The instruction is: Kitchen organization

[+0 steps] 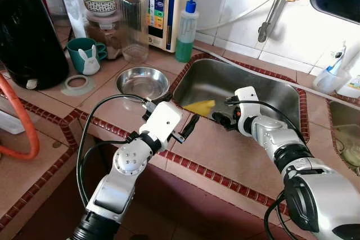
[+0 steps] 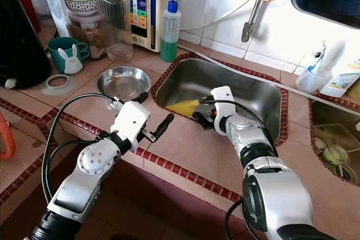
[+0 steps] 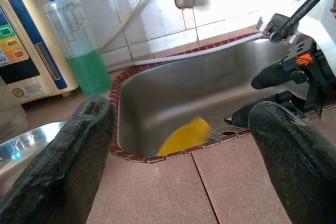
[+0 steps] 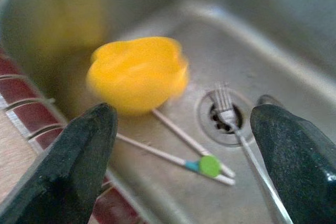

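Sink (image 1: pixel 281 91) at centre frame holds a yellow bowl (image 4: pixel 137 72), chopsticks (image 4: pixel 178 153) and a fork (image 4: pixel 227 111), none held now. Right claw (image 4: pixel 184 150) hovers wide above; left claw (image 3: pixel 178 145) waits wide over the table (image 1: pixel 225 155).

yellow dish (image 4: pixel 136 72) | fork (image 4: pixel 231 119) over drain | chopsticks (image 4: pixel 178 150) beside, sink (image 1: pixel 253 82)

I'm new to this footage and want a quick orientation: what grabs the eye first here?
The bright yellow plastic bowl lying in the stainless steel sink stands out, with a metal fork over the drain and pale chopsticks beside it. The right end effector, fingers open, reaches over the sink's near rim toward them. The left end effector, also open, hovers above the terracotta tiled counter next to the sink.
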Available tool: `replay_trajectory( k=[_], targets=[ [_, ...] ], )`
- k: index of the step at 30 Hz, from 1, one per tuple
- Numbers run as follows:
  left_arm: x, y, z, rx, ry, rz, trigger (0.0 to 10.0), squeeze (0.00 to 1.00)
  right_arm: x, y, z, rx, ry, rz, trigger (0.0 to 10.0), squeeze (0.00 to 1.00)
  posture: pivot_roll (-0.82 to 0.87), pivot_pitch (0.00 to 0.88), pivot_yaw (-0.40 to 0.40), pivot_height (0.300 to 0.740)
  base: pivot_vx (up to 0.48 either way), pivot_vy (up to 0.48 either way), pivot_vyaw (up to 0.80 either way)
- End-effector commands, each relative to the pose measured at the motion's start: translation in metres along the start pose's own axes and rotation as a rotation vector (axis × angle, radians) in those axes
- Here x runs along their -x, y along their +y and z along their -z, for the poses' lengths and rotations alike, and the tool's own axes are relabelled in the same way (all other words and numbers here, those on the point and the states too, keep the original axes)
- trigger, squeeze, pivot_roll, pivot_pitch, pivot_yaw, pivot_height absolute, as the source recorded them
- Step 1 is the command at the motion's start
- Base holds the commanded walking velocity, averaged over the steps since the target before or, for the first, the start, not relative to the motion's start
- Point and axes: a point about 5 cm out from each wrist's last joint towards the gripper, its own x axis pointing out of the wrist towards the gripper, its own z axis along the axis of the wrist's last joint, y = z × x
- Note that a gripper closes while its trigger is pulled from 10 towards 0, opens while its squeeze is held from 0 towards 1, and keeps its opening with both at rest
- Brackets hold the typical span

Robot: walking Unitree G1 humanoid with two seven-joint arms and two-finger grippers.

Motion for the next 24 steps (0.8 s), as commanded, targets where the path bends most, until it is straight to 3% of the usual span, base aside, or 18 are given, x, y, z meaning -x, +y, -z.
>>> replay_trajectory(
  k=[1,2,5,6,7,8,9,11,16,24],
  targets=[
    [-0.002,-0.003,-0.001,-0.006,-0.005,0.000,10.0,0.85,0.003,-0.008,-0.011,0.011,-0.055,0.031,10.0,0.00,0.36,0.000,-0.099,0.740,0.000,0.000,0.00],
    [-0.002,-0.002,-0.001,-0.012,-0.007,-0.015,10.0,0.85,0.003,-0.008,-0.017,0.002,-0.094,0.028,10.0,0.00,0.36,0.000,-0.099,0.740,0.000,0.000,0.00],
    [-0.003,0.006,0.000,-0.054,-0.005,-0.061,10.0,0.73,0.006,-0.011,-0.027,0.019,-0.172,0.031,10.0,0.00,0.35,0.000,-0.098,0.740,0.000,0.000,0.00],
    [-0.004,0.010,0.002,-0.068,0.007,-0.079,10.0,0.62,0.008,-0.011,-0.031,0.008,-0.211,0.024,10.0,0.00,0.34,0.000,-0.098,0.740,0.000,0.000,0.00],
    [-0.006,0.016,0.005,-0.077,0.026,-0.099,10.0,0.60,0.010,-0.011,-0.036,-0.015,-0.259,0.008,10.0,0.00,0.34,0.000,-0.097,0.740,0.000,0.000,0.00],
    [-0.008,0.024,0.007,-0.079,0.039,-0.111,10.0,0.34,0.012,-0.007,-0.039,-0.053,-0.303,-0.026,10.0,0.00,0.32,0.000,-0.094,0.740,0.000,0.000,0.00],
    [-0.009,0.027,0.007,-0.080,0.041,-0.115,10.0,0.34,0.013,-0.006,-0.039,-0.063,-0.318,-0.039,10.0,0.00,0.32,0.000,-0.094,0.740,0.000,0.000,0.00],
    [-0.014,0.034,0.007,-0.090,0.046,-0.123,10.0,0.03,0.017,-0.002,-0.040,-0.093,-0.352,-0.073,10.0,0.00,0.31,0.000,-0.090,0.740,0.000,0.000,0.00],
    [-0.031,0.055,0.012,-0.143,0.107,-0.125,10.0,0.00,0.041,0.017,-0.034,-0.164,-0.412,-0.178,10.0,0.00,0.26,0.000,-0.073,0.740,0.000,0.000,0.00],
    [-0.059,0.063,0.027,-0.211,0.283,-0.009,10.0,0.00,0.093,0.054,-0.018,-0.180,-0.410,-0.296,10.0,0.00,0.18,0.000,-0.039,0.740,0.000,0.000,0.00]
  ],
)
